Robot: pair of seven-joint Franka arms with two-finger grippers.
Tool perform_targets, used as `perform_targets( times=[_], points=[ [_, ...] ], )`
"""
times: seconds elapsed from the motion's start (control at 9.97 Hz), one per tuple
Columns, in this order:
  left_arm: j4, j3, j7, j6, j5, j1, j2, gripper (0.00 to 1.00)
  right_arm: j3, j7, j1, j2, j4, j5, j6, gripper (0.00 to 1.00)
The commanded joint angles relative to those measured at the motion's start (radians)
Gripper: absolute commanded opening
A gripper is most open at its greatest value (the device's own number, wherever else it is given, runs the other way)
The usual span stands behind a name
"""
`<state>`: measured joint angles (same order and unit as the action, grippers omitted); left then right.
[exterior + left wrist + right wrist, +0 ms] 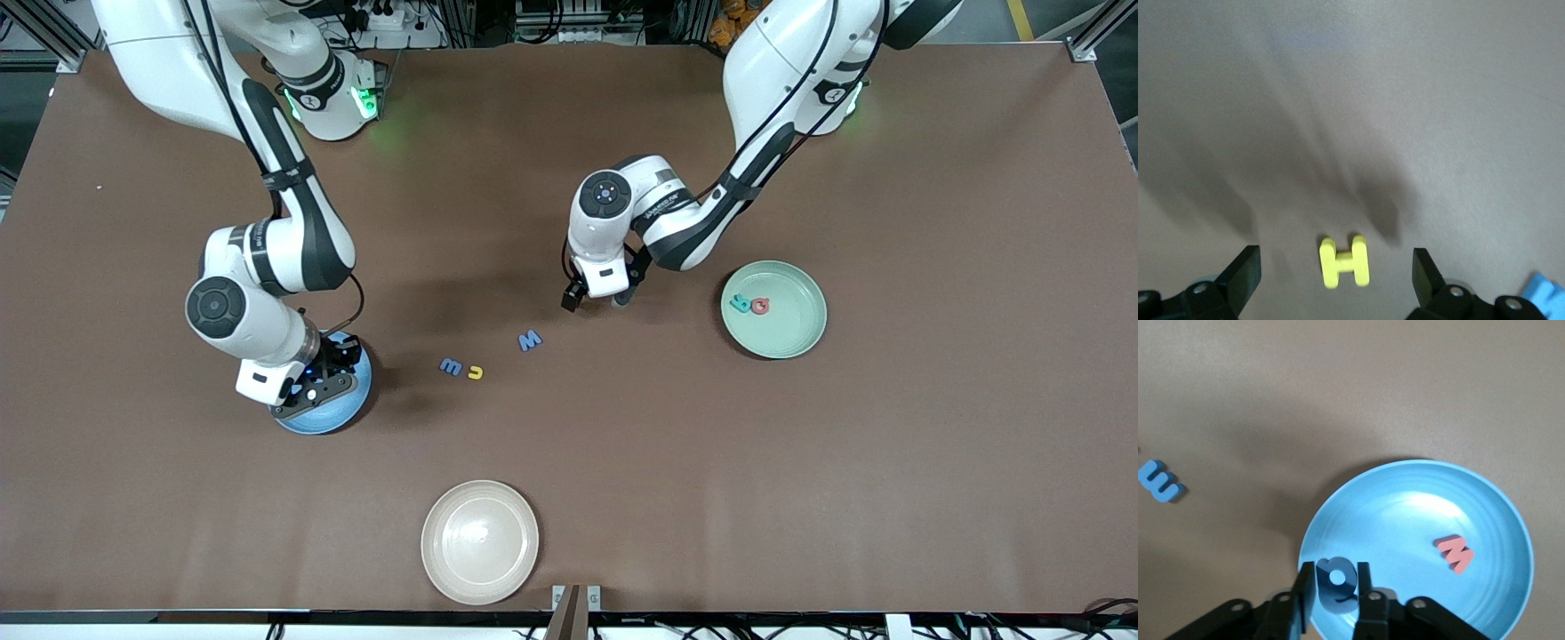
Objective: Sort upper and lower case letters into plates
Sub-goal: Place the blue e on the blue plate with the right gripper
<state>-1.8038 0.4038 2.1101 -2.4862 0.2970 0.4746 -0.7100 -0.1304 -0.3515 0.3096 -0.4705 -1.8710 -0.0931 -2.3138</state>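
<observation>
A brown table (933,462) spreads wide, much of it bare toward the left arm's end and along the edge nearest the front camera. A cream plate (480,542) sits close to that near edge. A mint plate (773,309) lies toward the left arm's end, holding a teal letter (740,303) and a red letter (759,306) side by side (touching or nearly so). A blue plate (338,418) lies toward the right arm's end, mostly covered by the right gripper (1336,593).

That gripper hangs over the blue plate's rim, its fingers (1305,587) set narrowly either side of a dark blue letter (1336,579) that stands between them; a red M (1454,552) lies flat inside the plate.

The left gripper (1336,270) is low over open table between the two plates, fingers (1245,270) spread wide and empty, a yellow H (1344,261) lying flat between them with room on both sides.

Loose on the table between the arms: a blue M (530,340), a small blue m (451,365) and a yellow u (476,372) just beside it.
</observation>
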Motion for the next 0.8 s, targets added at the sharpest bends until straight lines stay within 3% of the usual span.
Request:
perform_targets(
  times=[0.0, 0.2, 0.4, 0.7],
  points=[
    [0.021, -0.068, 0.056, -0.028, 0.030, 0.079, -0.014, 1.00, 0.021, -0.026, 0.008, -0.010, 0.029, 0.019, -0.007, 1.00],
    [0.027, -0.072, 0.057, -0.033, 0.028, 0.082, -0.026, 0.97, 0.052, -0.131, 0.012, -0.036, 0.070, 0.080, -0.009, 1.00],
    [0.037, -0.072, 0.057, -0.033, 0.030, 0.084, -0.039, 0.78, 0.096, -0.161, 0.041, -0.066, 0.099, 0.088, -0.039, 1.00],
    [0.046, -0.072, 0.056, -0.042, 0.030, 0.084, -0.051, 0.65, 0.114, -0.159, 0.123, -0.169, 0.177, 0.101, -0.117, 1.00]
  ],
)
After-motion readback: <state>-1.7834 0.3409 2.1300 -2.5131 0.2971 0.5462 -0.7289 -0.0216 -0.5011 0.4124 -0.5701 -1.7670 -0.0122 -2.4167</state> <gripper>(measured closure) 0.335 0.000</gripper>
